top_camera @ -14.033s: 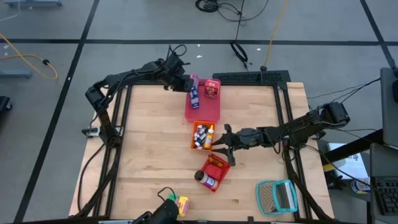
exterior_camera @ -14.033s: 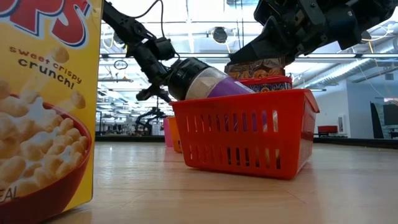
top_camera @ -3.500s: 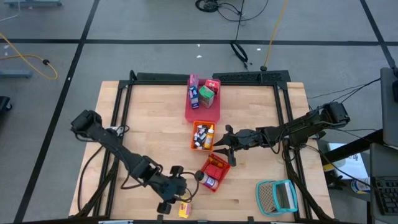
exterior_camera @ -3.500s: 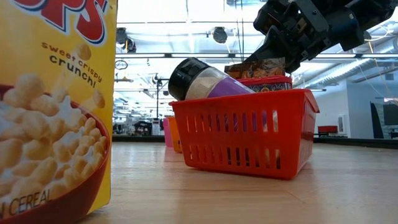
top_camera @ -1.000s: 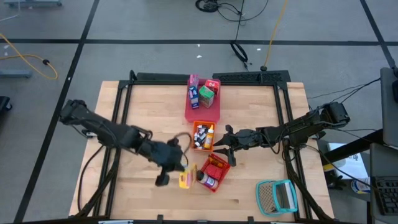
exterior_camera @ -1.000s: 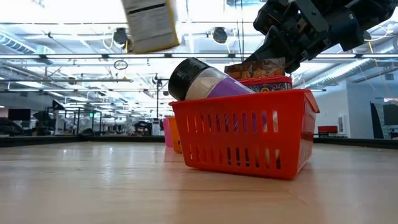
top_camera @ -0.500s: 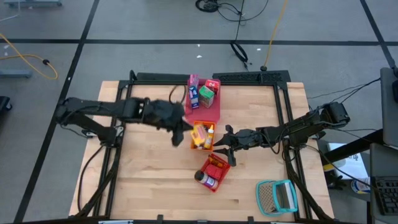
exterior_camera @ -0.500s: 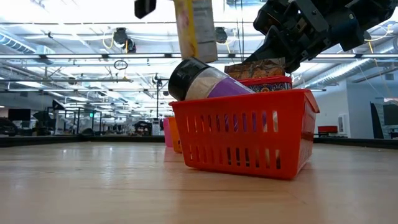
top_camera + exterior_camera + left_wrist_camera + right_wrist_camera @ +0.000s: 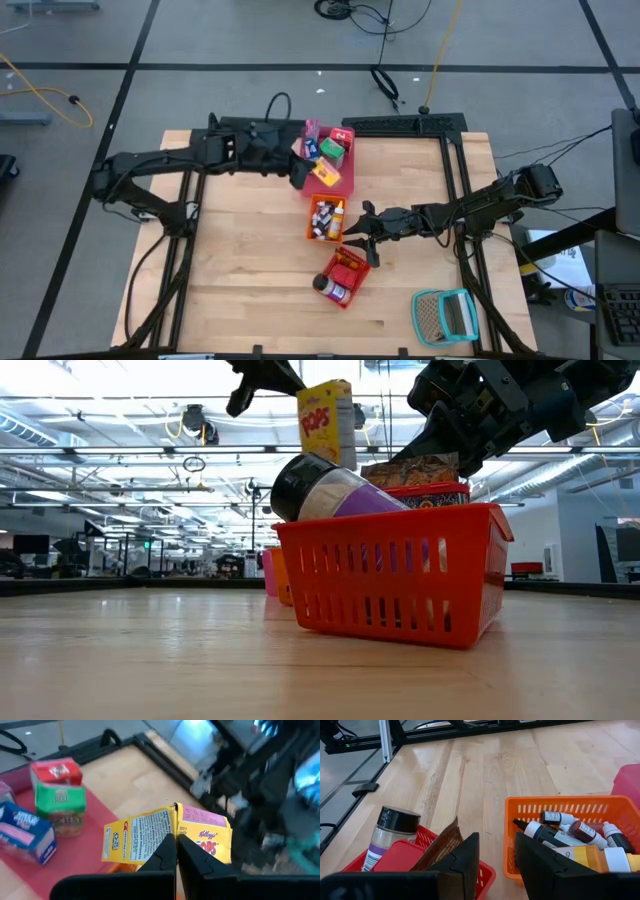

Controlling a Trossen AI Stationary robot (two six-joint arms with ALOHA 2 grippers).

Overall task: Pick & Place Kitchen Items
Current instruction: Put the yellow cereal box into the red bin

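Observation:
My left gripper (image 9: 303, 173) hangs over the pink tray (image 9: 341, 184), shut on a small yellow cereal carton (image 9: 324, 173). The left wrist view shows that carton (image 9: 150, 837) above the tray, where red (image 9: 56, 771), green (image 9: 62, 805) and blue (image 9: 27, 832) cartons stand. My right gripper (image 9: 363, 228) waits open between the orange basket (image 9: 311, 232) of tiny bottles and the red basket (image 9: 357, 277). The red basket holds a dark-lidded jar (image 9: 390, 832), a red container and a brown packet (image 9: 442, 847). My left gripper pinches the yellow carton between its two fingers, at the lower edge where the printed side panel meets the front face (image 9: 172, 836). The carton is lifted clear and tilted above the pink tray, and in the low view it shows high up (image 9: 326, 420).
A teal-framed mesh item (image 9: 447, 315) lies near the table's near right corner. Bare wood lies on the table's left half and between the baskets and the right edge. Black frame rails run along the table's sides.
My left gripper carried the yellow carton from beside the red basket toward the far edge, past the orange basket, until it was over the pink tray. The carton stayed lifted and turned about on the way. The right arm kept still.

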